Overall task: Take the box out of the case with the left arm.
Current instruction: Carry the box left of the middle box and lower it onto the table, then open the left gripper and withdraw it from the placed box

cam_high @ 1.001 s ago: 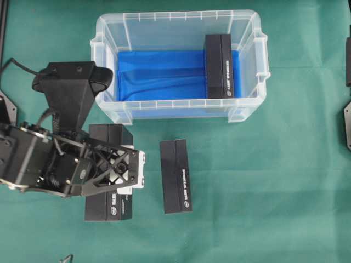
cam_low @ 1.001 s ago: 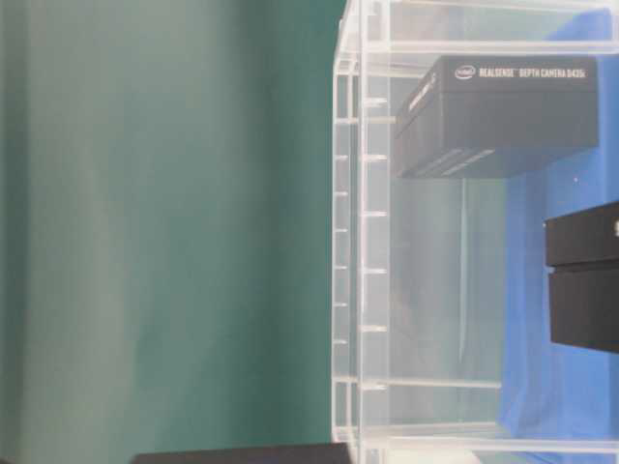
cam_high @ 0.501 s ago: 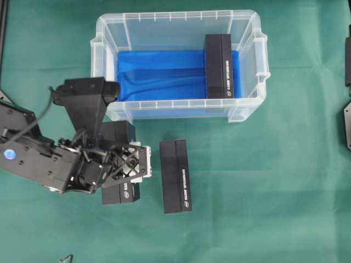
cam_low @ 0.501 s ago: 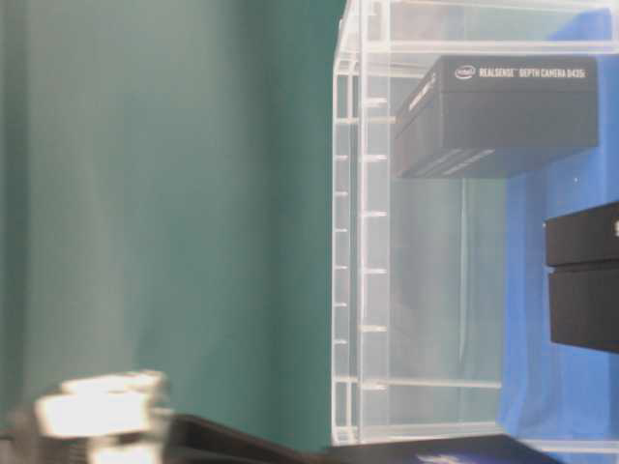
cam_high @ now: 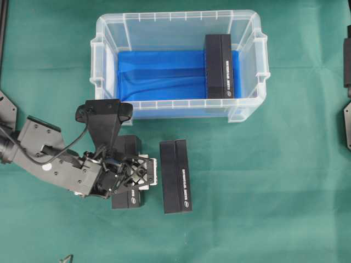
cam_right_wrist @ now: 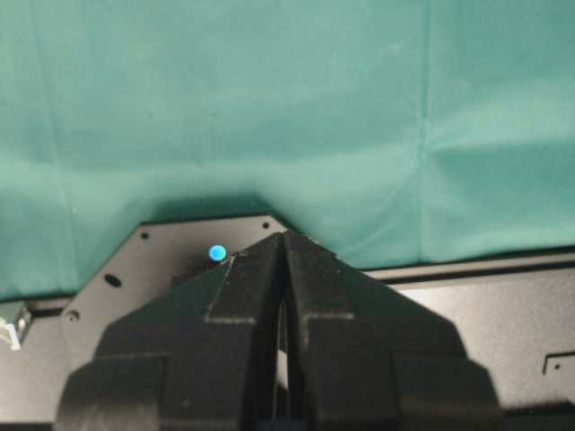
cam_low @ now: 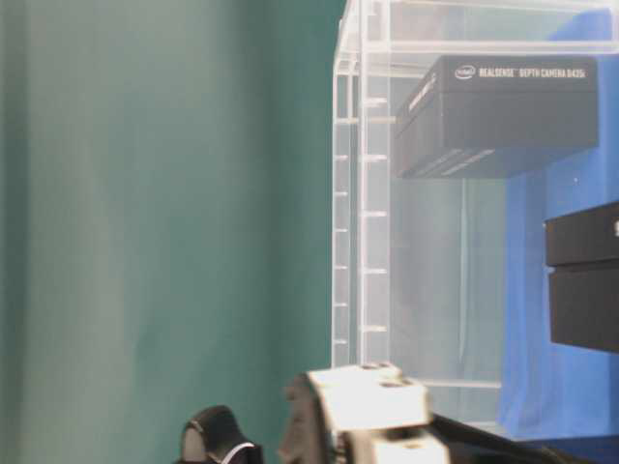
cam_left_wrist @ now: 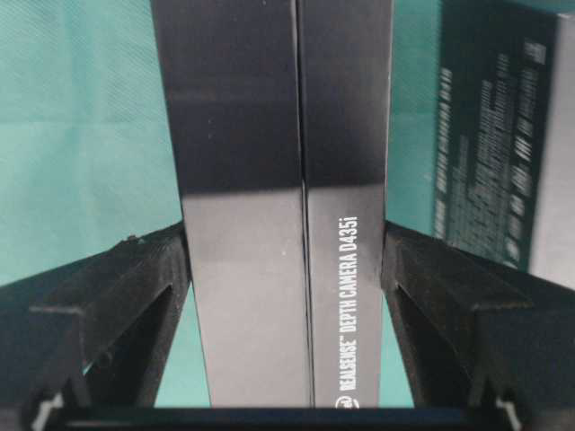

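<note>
Lowered since before: left hand (cam_left_wrist: pixel 286 269) clamping smooth matte-black rectangular box (cam_left_wrist: pixel 278 180).

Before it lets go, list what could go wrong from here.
1. The left gripper holds a black box right beside another box on the cloth; opening or lifting away may knock that neighbour.
2. One box is in the case; the arm's wrist camera sits near the case's front wall and might clip it.

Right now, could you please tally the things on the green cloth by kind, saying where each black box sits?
Black RealSense camera boxes: 3 (one inside the case, one loose on the cloth, one between the left pincer's jaws)
Clear plastic case: 1
Total: 4
</note>
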